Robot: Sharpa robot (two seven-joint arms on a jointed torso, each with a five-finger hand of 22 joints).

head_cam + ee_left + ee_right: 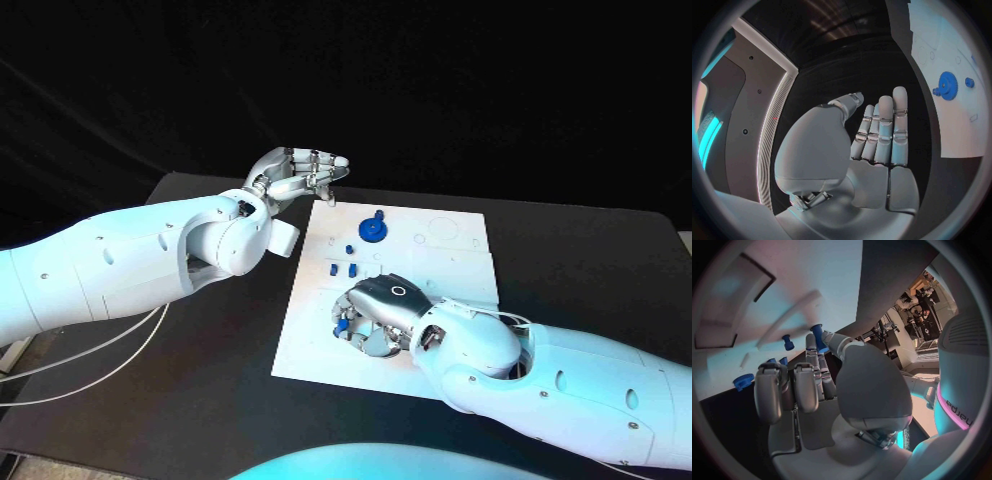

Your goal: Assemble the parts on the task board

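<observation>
Task board (454, 262): one white plate, centre of the black table (577, 250). Right hand (378, 312): well above the board's 7 o'clock quarter, fingers curled down; the right wrist view shows a blue peg (819, 337) at its fingertips, apparently pinched between thumb and a finger, though the contact itself is partly hidden. Left hand (299, 174): off the board beyond its 11 o'clock corner, over bare table; the left wrist view shows its fingers straight and side by side, the thumb apart, nothing held. Blue parts counted on the board: one large gear (372, 230) toward 12 o'clock of board centre, with one small piece touching its far rim; several small pegs (346, 267) near the middle, between gear and right hand, at least three but too small to count surely; further blue bits under the right hand, number cannot be told. Right wrist view shows the same loose pegs and large gear (744, 381) again. Step in hand, as judged: seating the pinched peg in its place. To do it well: keep the peg upright, align before pressing, lower slowly, avoid brushing the loose pegs close by; the left hand could steady the board's near edge if it shifts.
</observation>
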